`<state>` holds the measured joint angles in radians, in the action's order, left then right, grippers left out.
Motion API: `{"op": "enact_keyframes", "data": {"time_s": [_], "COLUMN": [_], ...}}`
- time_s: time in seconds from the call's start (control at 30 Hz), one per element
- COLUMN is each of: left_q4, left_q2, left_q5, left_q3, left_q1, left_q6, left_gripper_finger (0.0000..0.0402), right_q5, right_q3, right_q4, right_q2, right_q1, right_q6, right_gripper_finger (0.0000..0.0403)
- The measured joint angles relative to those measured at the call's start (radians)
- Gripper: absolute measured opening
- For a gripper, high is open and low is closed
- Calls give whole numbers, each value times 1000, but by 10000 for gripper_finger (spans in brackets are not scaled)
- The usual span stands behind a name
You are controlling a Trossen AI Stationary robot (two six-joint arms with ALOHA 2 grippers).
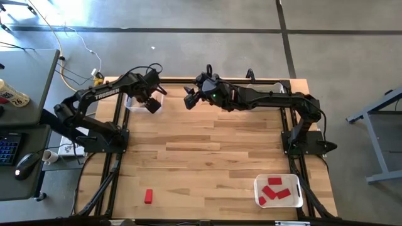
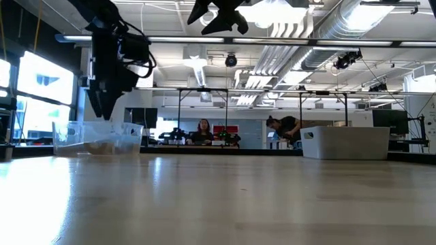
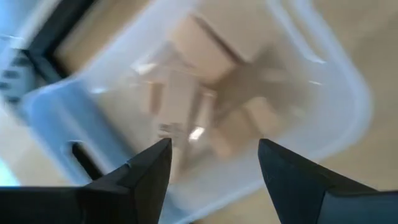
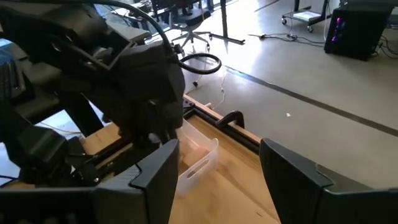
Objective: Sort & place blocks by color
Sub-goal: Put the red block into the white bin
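Several plain tan blocks (image 3: 211,56) lie in a clear bin (image 1: 137,102) at the table's far left. My left gripper (image 3: 214,146) hangs open just above this bin (image 3: 323,81) and holds nothing. In the low view it (image 2: 102,109) points down over the bin (image 2: 95,139). My right gripper (image 1: 188,100) is open and empty. It sits raised, right of the left gripper, near the far edge. One red block (image 1: 148,196) lies flat on the table near the near-left edge. A few red blocks (image 1: 274,188) lie in a clear bin (image 1: 295,199) at the near right.
The right wrist view shows the left arm (image 4: 143,74) close ahead, with the tan bin's end (image 4: 199,162) below it. Another pale bin (image 2: 344,143) stands to the right in the low view. People sit in the room beyond the table. The middle of the wooden table (image 1: 207,144) is bare.
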<state>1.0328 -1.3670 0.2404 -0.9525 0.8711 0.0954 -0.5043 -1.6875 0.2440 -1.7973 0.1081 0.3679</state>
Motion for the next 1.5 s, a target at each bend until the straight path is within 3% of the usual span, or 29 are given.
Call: {"op": "enact_keyframes", "data": {"time_s": [0.2, 0.43, 0.63, 0.83, 1.13, 1.5], "left_q4": [34, 121, 225, 330, 350, 329], "left_q2": [34, 132, 218, 285, 333, 334], "left_q5": [-157, -179, -180, -185, -207, -206], "left_q3": [-14, -13, -13, -13, -13, -12], "left_q1": [-33, -133, -249, -396, -638, -1004], "left_q6": [41, 178, 384, 622, 950, 1417], "left_gripper_finger": [221, 220, 220, 219, 218, 218], "right_q5": [4, 9, 15, 97, 187, 202], "right_q3": [0, -1, -1, -2, -2, -1], "right_q4": [15, 109, 173, 224, 300, 387], "right_q2": [4, 39, 76, 92, 93, 93], "right_q1": [-5, -5, -5, -7, -10, -33], "right_q6": [-33, -36, -29, -29, -29, -36], "right_gripper_finger": [209, 209, 209, 209, 209, 209]}}
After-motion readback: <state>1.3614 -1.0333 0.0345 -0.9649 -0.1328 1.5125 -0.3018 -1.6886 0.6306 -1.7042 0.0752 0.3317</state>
